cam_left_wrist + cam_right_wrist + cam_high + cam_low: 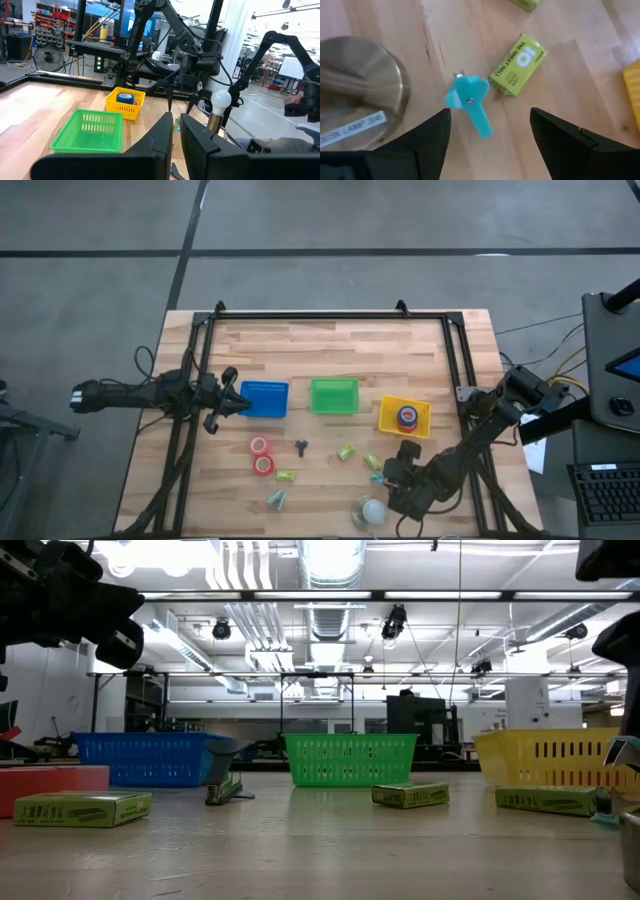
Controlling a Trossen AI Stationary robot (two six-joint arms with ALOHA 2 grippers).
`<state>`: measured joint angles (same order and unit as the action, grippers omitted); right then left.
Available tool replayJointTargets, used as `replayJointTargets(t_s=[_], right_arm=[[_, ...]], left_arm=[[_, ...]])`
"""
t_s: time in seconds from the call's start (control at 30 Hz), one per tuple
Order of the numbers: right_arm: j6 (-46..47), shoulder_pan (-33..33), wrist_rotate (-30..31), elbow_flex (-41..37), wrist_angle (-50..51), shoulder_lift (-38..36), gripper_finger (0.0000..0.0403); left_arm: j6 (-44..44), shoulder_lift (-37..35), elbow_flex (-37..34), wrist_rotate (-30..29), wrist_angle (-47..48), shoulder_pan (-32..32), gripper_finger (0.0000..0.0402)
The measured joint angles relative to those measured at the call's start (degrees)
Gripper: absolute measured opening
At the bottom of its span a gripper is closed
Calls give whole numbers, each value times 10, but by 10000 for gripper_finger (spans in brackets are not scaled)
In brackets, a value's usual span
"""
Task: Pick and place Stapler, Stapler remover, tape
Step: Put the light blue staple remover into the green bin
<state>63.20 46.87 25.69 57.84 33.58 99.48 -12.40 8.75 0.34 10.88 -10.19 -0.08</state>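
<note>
Your right gripper (487,125) hangs just above the teal stapler remover (470,102), near the front edge of the bench (330,345) toward its right corner. Its 2 dark fingers are spread to either side of the remover with nothing between them yet, which looks like the line-up for a pick. The remover is a small plastic piece with a heart-shaped head and a flat tail, lying flat on the pale wood planks, so it will likely call for a low, careful pinch. A yellow-green staple box (517,65) lies just beside it, and the round brass base of a desk lamp (357,90) sits close on the other side, leaving you little room.

Your left gripper (175,132) waits at the left side of the bench beside the blue basket (265,398), jaws pressed nearly together and holding nothing.

The yellow basket (390,417) already holds the dark blue tape roll (406,417). 2 red tape rolls (262,456) lie on the wood in front of the blue basket. The green basket (334,396) stands between the other 2, all ribbed plastic.
</note>
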Motion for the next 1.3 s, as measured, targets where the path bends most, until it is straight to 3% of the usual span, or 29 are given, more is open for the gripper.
replayJointTargets(t_s=[0.3, 0.6, 1.13, 1.3], right_arm=[[-9, 0, 2, -35, -79, 0, 246], [-8, 0, 0, -37, -90, 29, 211], [-9, -2, 0, -29, -85, 21, 61], [-14, -5, 4, -29, -85, 1, 38]], left_arm=[[0, 0, 0, 0, 0, 0, 42], [0, 0, 0, 0, 0, 0, 42], [0, 0, 0, 0, 0, 0, 42], [0, 0, 0, 0, 0, 0, 42]])
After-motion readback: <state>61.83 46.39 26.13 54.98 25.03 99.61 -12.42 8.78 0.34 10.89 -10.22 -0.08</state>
